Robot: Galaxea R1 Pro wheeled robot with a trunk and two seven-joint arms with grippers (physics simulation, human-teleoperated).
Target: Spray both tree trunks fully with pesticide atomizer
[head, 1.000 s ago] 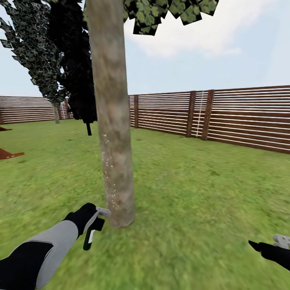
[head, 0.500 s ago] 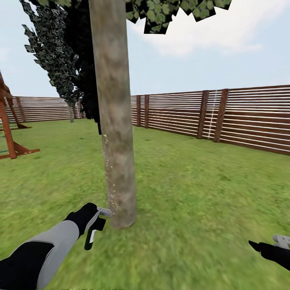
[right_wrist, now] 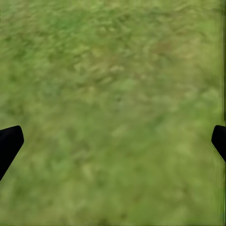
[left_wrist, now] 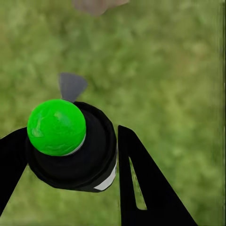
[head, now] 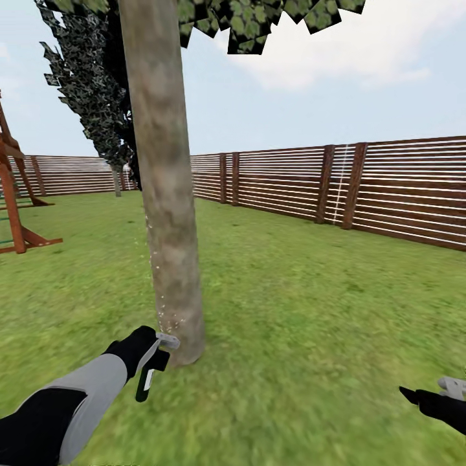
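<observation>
The left fingers (head: 157,355) clamped the atomizer (head: 150,370); the trunk (head: 167,213) stood just at one o'clock. Right fingers (head: 424,396) were apart.

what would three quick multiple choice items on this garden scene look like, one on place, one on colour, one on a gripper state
1. Where is the tree trunk relative to the left gripper?
A. far off by the fence
B. just ahead of it, close by
C. behind the swing frame

2. What colour is the round cap on the atomizer?
A. red
B. white
C. bright green

3. What is the state of the right gripper?
A. open, with nothing between its fingers
B. shut on the atomizer
C. shut on a branch

Answers:
1 B, the head view shows the trunk's base right beside the left gripper.
2 C, the left wrist view shows a green ball atop the black body.
3 A, the right wrist view shows the fingers spread apart over bare lawn.
</observation>
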